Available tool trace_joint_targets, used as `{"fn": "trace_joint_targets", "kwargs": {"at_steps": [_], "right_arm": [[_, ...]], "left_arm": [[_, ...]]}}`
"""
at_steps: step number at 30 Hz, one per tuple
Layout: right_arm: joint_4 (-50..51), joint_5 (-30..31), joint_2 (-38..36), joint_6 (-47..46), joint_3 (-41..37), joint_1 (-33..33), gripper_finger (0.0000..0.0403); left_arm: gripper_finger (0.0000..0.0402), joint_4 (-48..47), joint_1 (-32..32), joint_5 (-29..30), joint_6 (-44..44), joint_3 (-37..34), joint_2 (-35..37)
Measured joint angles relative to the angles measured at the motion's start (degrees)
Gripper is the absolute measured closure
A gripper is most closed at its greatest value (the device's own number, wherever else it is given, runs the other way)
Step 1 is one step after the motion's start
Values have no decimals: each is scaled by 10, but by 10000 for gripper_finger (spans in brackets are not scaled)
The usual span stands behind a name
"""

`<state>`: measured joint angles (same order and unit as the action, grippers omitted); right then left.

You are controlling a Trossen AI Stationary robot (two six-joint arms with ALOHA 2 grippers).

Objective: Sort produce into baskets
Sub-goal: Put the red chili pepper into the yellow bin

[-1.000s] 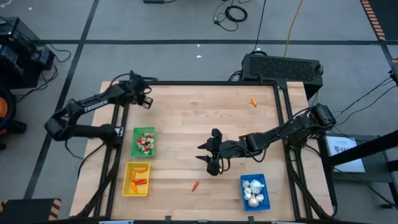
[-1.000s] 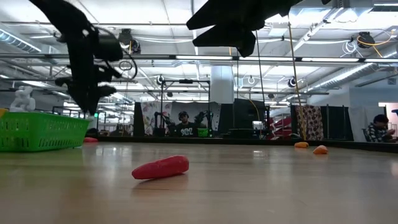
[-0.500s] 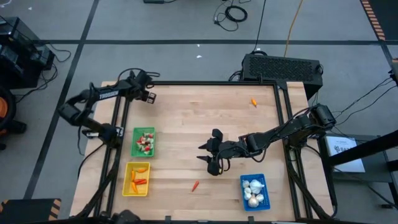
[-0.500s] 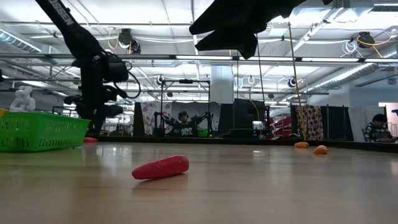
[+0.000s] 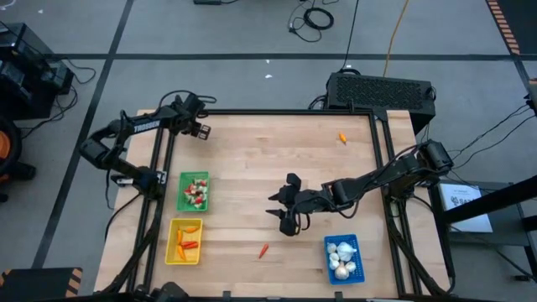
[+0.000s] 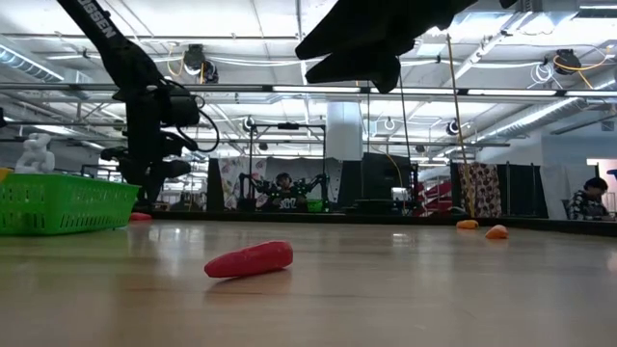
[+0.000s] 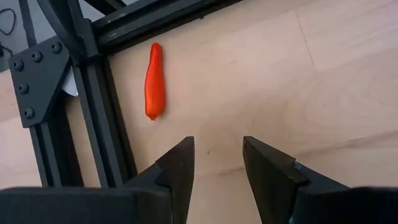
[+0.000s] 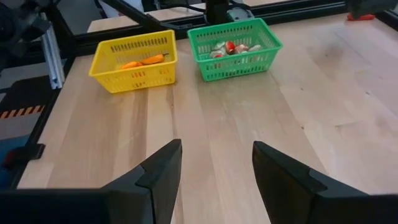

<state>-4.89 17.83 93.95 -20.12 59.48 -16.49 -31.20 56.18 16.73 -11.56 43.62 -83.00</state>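
left wrist view: red carrot (image 7: 154, 81) lies on wood just beyond the released left end effector (image 7: 216, 163).

Pale wood-grain surface (image 5: 252, 168) w/ black frame. Both hands black: left hand (image 7: 217, 163), right hand (image 8: 214, 163). Ahead of right hand: yellow lattice basket (image 8: 134, 60) w/ orange pieces, green lattice basket (image 8: 234, 46) w/ red & pale bits. Blue basket (image 5: 343, 257) holds white bulbs (garlic-like). Orange-red carrot (image 7: 154, 81) just ahead of left hand.
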Motion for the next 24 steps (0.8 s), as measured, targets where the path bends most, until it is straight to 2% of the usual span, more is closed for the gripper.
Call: {"fn": "trace_joint_targets", "kwargs": {"at_steps": [9, 14, 16, 18, 21, 24], "right_arm": [[-9, 1, 0, 12, 0, 7, 216], [-9, 1, 0, 15, 0, 11, 216], [-9, 1, 0, 15, 0, 12, 216], [-9, 1, 0, 16, 0, 12, 216], [-9, 1, 0, 14, 0, 12, 216], [-9, 1, 0, 2, 0, 11, 216]], "left_arm": [[256, -34, -1, -7, 28, 21, 0], [256, -74, -40, -75, 21, 75, 0], [256, -99, -65, -82, 40, 95, 0], [256, -131, -86, -35, 51, 108, 0], [256, -144, -91, 82, 55, 116, 0], [256, -145, -68, 70, 55, 116, -9]]}}
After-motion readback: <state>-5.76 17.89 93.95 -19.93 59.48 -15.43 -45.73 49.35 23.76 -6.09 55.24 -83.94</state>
